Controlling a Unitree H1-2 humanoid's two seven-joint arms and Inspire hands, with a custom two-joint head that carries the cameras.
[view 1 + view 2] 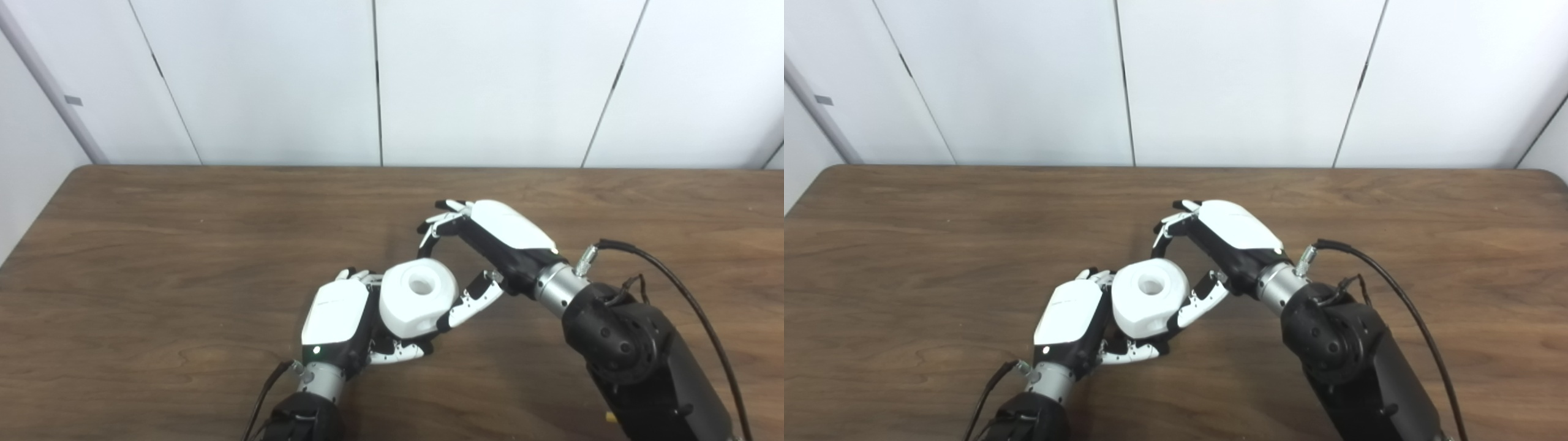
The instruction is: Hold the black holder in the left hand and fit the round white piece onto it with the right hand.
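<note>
A round white piece (pixel 418 297) with a hole in its upper face is seen over the near half of the table (pixel 184 245), roughly midway between the left and right edges and well short of the far edge. It is cradled against the left hand (pixel 339 318), whose white back is turned upward and whose fingers (pixel 398 351) are curled beneath and around the lower side of the piece. The black holder cannot be made out with certainty; whatever lies under the white piece is hidden by the piece itself and by the left hand's fingers, so it cannot be told whether the piece is seated on it. The right hand (pixel 484 245) is placed just beyond and to the right of the piece, its fingers spread apart and arched: the thumb (pixel 471 301) is laid against the right flank of the piece, while the index fingertip is held against its far side. The piece is clasped by the right hand. A black cable (pixel 674 288) is looped from the right wrist along the forearm toward the near right corner. The rest of the wooden surface is shown bare of other things, and white wall panels (pixel 490 79) are seen standing behind the far edge.
</note>
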